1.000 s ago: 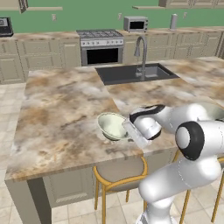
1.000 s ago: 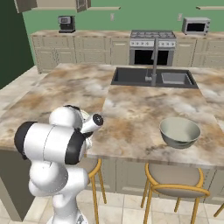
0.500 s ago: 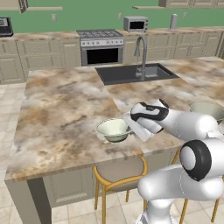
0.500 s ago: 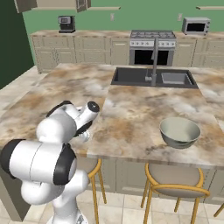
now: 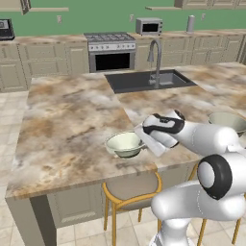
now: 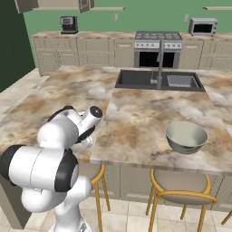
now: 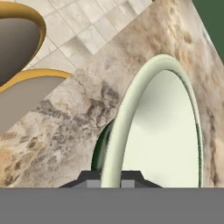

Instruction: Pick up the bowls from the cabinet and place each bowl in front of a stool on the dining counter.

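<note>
Pinching the near rim of one bowl (image 5: 124, 143) between its closed fingers, the gripper (image 7: 110, 180) holds it just at the dining counter (image 5: 72, 120) top near the front edge, at about seven o'clock from the dark sink (image 5: 144, 79). A stool (image 5: 132, 188) stands below at six o'clock from this bowl. The second bowl (image 6: 186, 137) sits on the same counter at three o'clock, above another stool (image 6: 180, 186).

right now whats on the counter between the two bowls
In the left base view, the robot's arm and pincer, shut on the near bowl; the other bowl sits beyond.
</note>
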You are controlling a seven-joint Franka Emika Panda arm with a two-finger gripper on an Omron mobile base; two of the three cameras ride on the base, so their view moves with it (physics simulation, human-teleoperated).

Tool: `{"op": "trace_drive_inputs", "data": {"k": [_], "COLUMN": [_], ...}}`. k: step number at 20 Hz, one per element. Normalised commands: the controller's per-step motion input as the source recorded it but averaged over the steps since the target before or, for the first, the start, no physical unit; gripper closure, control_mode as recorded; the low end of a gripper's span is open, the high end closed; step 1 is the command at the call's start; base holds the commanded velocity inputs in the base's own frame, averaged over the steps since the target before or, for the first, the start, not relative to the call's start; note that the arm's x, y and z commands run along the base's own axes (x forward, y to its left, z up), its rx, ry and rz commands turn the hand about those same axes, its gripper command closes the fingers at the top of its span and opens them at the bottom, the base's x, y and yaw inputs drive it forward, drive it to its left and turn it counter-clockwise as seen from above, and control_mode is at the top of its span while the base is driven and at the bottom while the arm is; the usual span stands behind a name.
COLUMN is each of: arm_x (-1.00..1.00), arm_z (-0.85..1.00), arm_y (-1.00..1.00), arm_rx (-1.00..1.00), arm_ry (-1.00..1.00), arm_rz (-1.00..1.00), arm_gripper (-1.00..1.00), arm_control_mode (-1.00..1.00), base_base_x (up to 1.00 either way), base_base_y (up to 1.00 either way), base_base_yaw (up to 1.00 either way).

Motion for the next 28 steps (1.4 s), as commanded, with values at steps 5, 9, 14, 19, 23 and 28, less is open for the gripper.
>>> {"op": "trace_drive_inputs", "data": {"k": [5, 9, 14, 19, 23, 28], "arm_x": [-0.09, 0.0, -0.01, -0.31, -0.39, -0.2], "arm_z": [-0.16, -0.09, 0.01, 0.02, 0.07, 0.72], "arm_y": [0.0, 0.0, 0.0, -0.1, -0.36, -0.06], "arm_rx": [0.0, 0.0, -0.01, -0.17, -0.21, -0.03], "arm_ry": [0.0, 0.0, 0.0, 0.11, 0.08, 0.08], "arm_rz": [0.0, 0.0, 0.0, -0.05, -0.03, 0.0], "arm_gripper": [-1.0, -1.0, -1.0, -1.0, -1.0, -1.0], "arm_control_mode": [-1.0, -1.0, -1.0, -1.0, -1.0, -1.0], "base_base_x": [0.0, 0.0, 0.0, 0.0, 0.0, 0.0], "base_base_y": [0.0, 0.0, 0.0, 0.0, 0.0, 0.0], "base_base_yaw": [0.0, 0.0, 0.0, 0.0, 0.0, 0.0]}}
